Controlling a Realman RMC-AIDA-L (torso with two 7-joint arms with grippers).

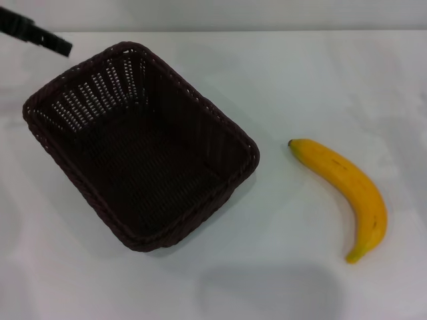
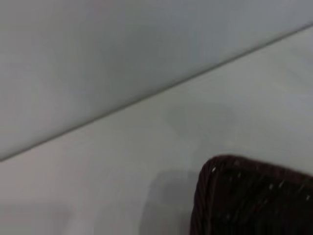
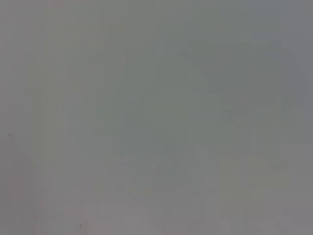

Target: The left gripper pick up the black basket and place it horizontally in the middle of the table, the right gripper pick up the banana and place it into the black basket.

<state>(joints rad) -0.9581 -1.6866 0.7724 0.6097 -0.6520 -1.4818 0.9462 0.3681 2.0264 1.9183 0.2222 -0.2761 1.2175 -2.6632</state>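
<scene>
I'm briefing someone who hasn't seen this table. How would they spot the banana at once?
On the white table, start at the big black basket sitting skewed on the robot's left half. To its right, apart from it, lies the banana: the only yellow thing, curved, bare on the tabletop.

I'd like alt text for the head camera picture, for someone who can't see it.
A dark woven basket sits empty and askew on a white table, with a yellow banana lying apart on the table to the robot's right. The left pincer pokes in near the basket's far left corner, not touching it.
</scene>
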